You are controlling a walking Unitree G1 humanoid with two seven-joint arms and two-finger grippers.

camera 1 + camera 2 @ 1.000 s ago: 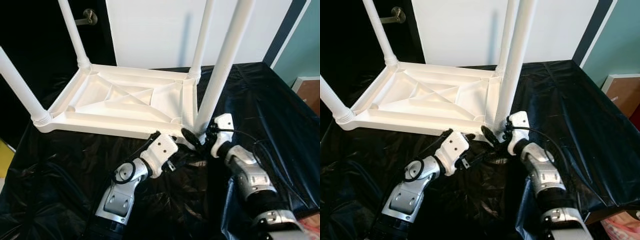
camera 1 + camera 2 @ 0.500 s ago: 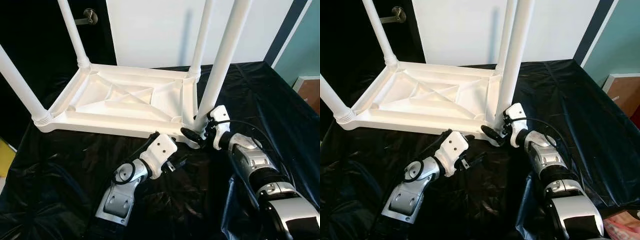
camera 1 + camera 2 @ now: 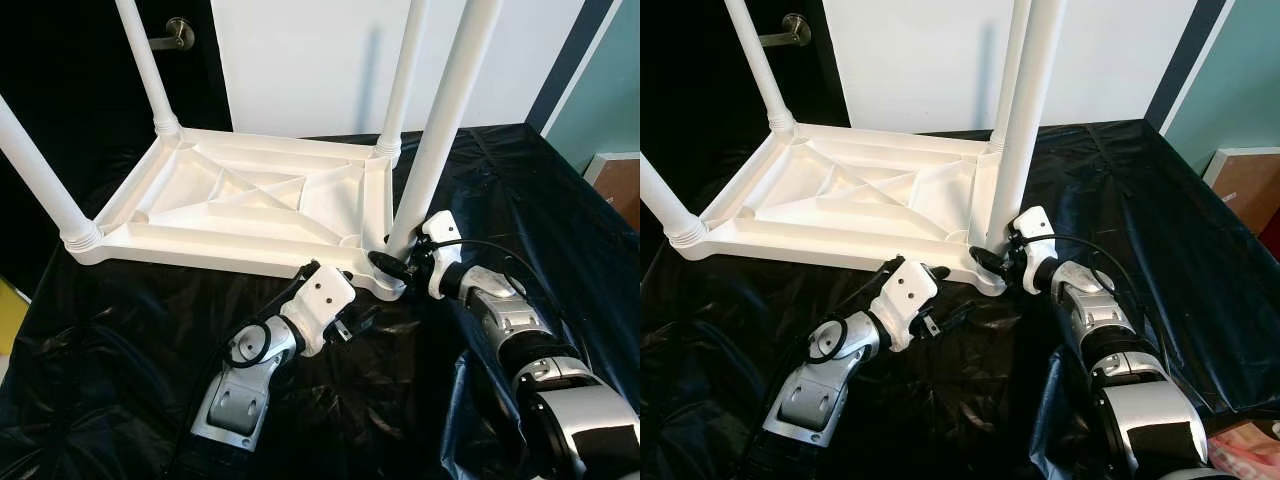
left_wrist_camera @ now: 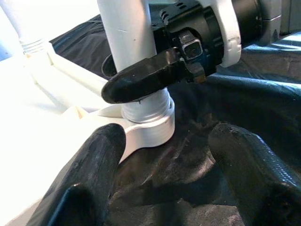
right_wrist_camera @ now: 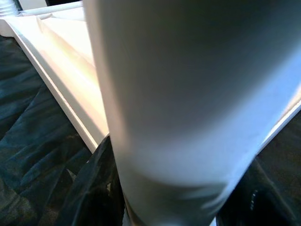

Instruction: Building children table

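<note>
Four white legs stand up from the inverted table top, which lies on a black sheet. Right gripper clamps the near-right leg just above its socket. Left gripper, fingers spread wide, hovers just near of that corner.

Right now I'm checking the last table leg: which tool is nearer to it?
Right. The right tool grips the near-right leg at its base; the left tool sits open just short of that corner.
</note>
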